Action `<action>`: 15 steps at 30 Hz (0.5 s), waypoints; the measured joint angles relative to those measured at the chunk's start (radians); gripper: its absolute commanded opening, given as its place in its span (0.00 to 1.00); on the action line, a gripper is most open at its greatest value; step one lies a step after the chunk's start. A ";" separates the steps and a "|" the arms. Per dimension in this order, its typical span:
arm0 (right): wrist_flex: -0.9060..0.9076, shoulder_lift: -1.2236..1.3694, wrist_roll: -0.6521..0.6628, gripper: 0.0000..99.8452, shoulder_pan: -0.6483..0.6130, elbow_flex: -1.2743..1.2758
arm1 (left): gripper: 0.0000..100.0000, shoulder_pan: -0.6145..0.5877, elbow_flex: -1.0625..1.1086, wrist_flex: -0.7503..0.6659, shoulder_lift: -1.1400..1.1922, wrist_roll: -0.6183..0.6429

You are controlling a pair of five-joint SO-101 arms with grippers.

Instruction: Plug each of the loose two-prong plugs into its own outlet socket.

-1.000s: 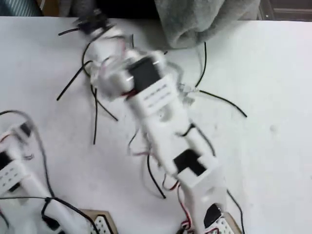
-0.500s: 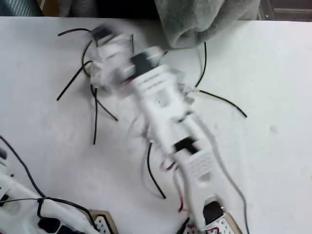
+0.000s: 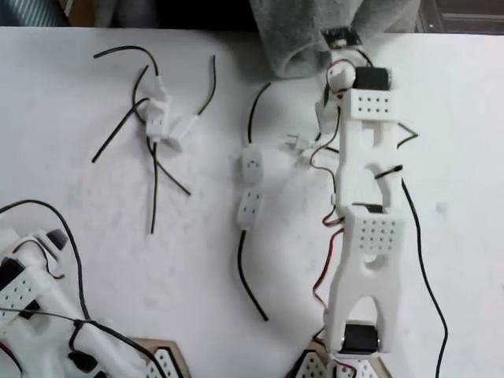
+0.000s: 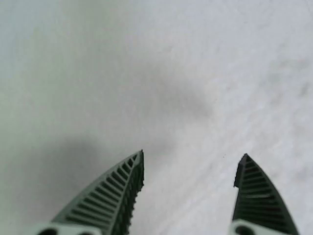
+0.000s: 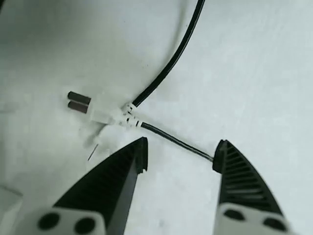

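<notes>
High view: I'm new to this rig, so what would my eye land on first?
The white right arm stretched up the table's right half, its open tool over a loose two-prong plug. Next, two white outlet sockets end to end mid-table, and a tangle of black cords and connectors in the view's upper left.

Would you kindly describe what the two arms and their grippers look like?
The right arm and left arm are white plastic shells with grids of small holes and black motors at the joints. Thin red and black wires run along the right arm; a black cable loops over the left. The left gripper and right gripper are dark and taper to points, with ridged inner faces.
</notes>
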 measured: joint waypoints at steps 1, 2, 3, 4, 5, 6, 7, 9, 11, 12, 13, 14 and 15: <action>-0.023 0.035 -0.032 0.23 0.000 -0.011 | 0.29 0.000 0.003 0.000 0.000 0.000; -0.044 0.071 -0.074 0.23 0.000 -0.026 | 0.29 0.005 0.003 0.000 0.000 0.000; -0.064 0.100 -0.118 0.23 -0.002 -0.043 | 0.29 0.005 0.003 0.000 0.000 0.000; -0.080 0.129 -0.163 0.23 -0.005 -0.063 | 0.29 0.005 0.003 0.000 0.000 0.000; -0.089 0.155 -0.201 0.23 -0.011 -0.084 | 0.29 0.006 0.003 0.000 0.000 0.000; -0.091 0.176 -0.236 0.23 -0.020 -0.106 | 0.29 0.008 0.003 0.000 0.000 0.000; -0.091 0.195 -0.261 0.23 -0.032 -0.126 | 0.29 0.008 0.003 0.000 0.000 0.000; -0.072 0.218 -0.282 0.23 -0.066 -0.173 | 0.29 0.008 0.003 0.000 0.000 0.000; -0.037 0.224 -0.278 0.23 -0.103 -0.224 | 0.29 0.008 0.003 0.000 0.000 0.000; -0.018 0.224 -0.258 0.23 -0.123 -0.253 | 0.29 0.008 0.003 0.000 0.000 0.000; -0.002 0.224 -0.230 0.23 -0.141 -0.284 | 0.29 0.008 0.003 0.000 0.000 0.000; 0.012 0.224 -0.195 0.23 -0.157 -0.318 | 0.29 0.008 0.003 0.000 0.000 0.000; 0.023 0.226 -0.153 0.23 -0.169 -0.350 | 0.29 0.008 0.003 0.000 0.000 0.000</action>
